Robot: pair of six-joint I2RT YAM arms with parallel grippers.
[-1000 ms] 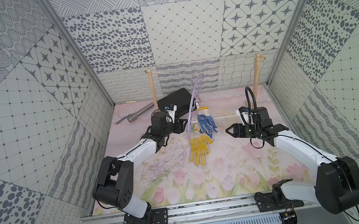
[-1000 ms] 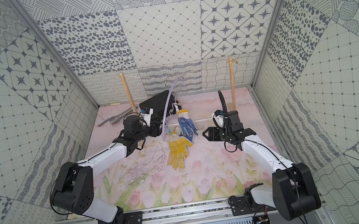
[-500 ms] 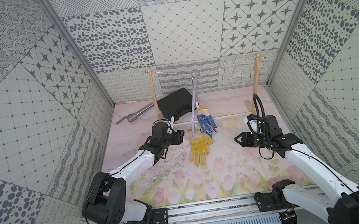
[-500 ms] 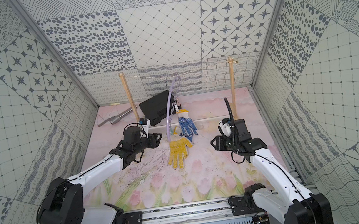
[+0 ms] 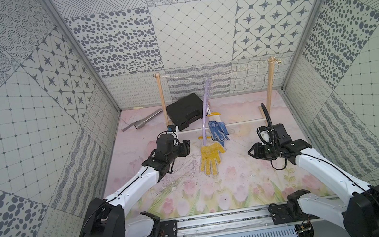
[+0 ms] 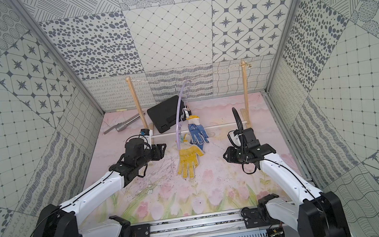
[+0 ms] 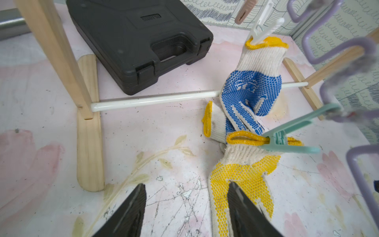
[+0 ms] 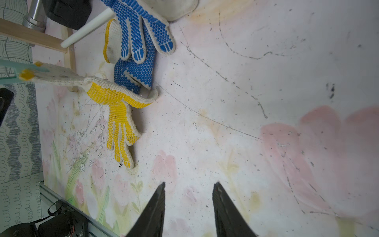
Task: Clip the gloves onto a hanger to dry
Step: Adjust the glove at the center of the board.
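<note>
Top views, both: hanger (image 5: 205,111) (image 6: 179,115), lilac, seen edge-on, hung from the string of the wooden frame (image 5: 163,102) (image 6: 140,106), its lower end down near the surface (image 5: 243,187) (image 6: 218,190).
- Hung blue-dotted glove (image 5: 217,129) (image 6: 196,132): just beside the hanger, cuff uppermost, fingers down on the surface.
- Yellow-dotted glove (image 5: 210,157) (image 6: 187,161): at the hanger's lower end, dotted face up, fingers lying away from the hanger.
- Left claw (image 5: 186,147) (image 6: 161,150): near the hanger on its left side, apart from the gloves.
- Right claw (image 5: 252,151) (image 6: 226,156): well apart from the hanger on its right side.
- Black case (image 5: 185,111) (image 6: 165,115): behind the hanger, by the frame's left post.

Left wrist view: left claw (image 7: 186,184) with jaws spread wide, gripping nothing.
- White peg (image 7: 264,26) on the hanger (image 7: 320,51) pinches the hung blue-dotted glove (image 7: 252,86) at the cuff.
- Teal peg (image 7: 287,133) pinches the cuff of the yellow-dotted glove (image 7: 242,176).
- Lying blue-dotted glove (image 7: 215,123): flat on the surface between the other two, unpegged.

Right wrist view: right claw (image 8: 189,183) with jaws apart, gripping nothing, over bare surface (image 8: 266,82).
- Yellow-dotted glove (image 8: 119,115), lying blue-dotted glove (image 8: 133,76) and hung blue-dotted glove (image 8: 143,30) are grouped together, apart from the claw.
- Teal peg (image 8: 10,71) shows at the frame edge.
</note>
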